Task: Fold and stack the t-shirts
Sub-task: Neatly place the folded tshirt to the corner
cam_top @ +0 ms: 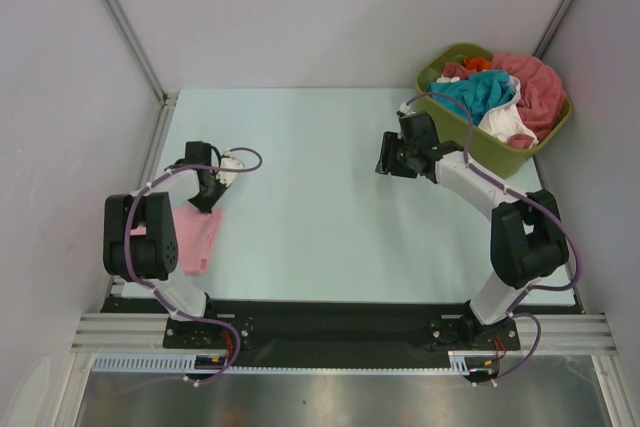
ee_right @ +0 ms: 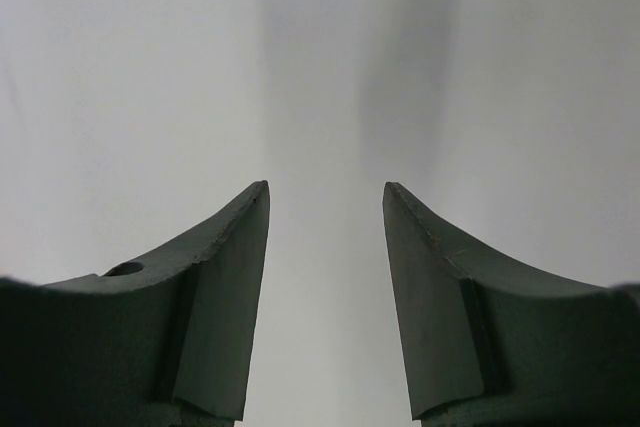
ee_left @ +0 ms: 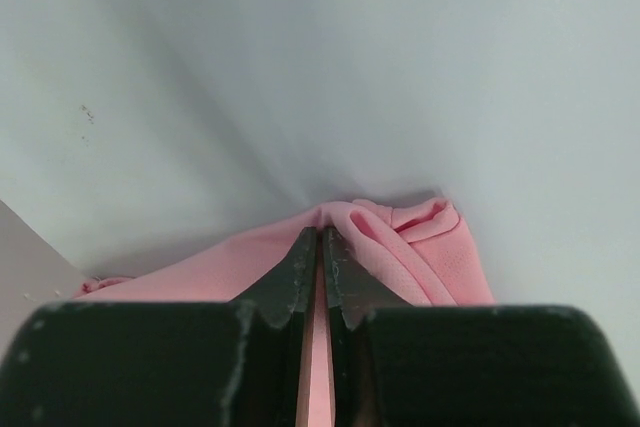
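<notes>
Pink shirt (cam_top: 197,239) (ee_left: 400,257): folded, lying on the bench (cam_top: 330,207) near its left edge, directly under and just in front of my left claw (cam_top: 208,199) (ee_left: 321,237). The left claw is closed on a fold of the pink cloth. In the wrist view both fingers (ee_left: 295,282) are pressed together, with a thin strip of pink between them and creases gathered at the tips. The rest of the shirt trails from the claw toward my base, partly hidden under the arm.

Right claw (cam_top: 393,165) (ee_right: 325,187): fingers spread apart, pale bench surface showing through the gap, well apart from the pink shirt. Behind and to the right of this claw, an olive-green tub (cam_top: 478,137) holds a heap of shirts (cam_top: 495,97) in teal, white, coral-red and orange.
</notes>
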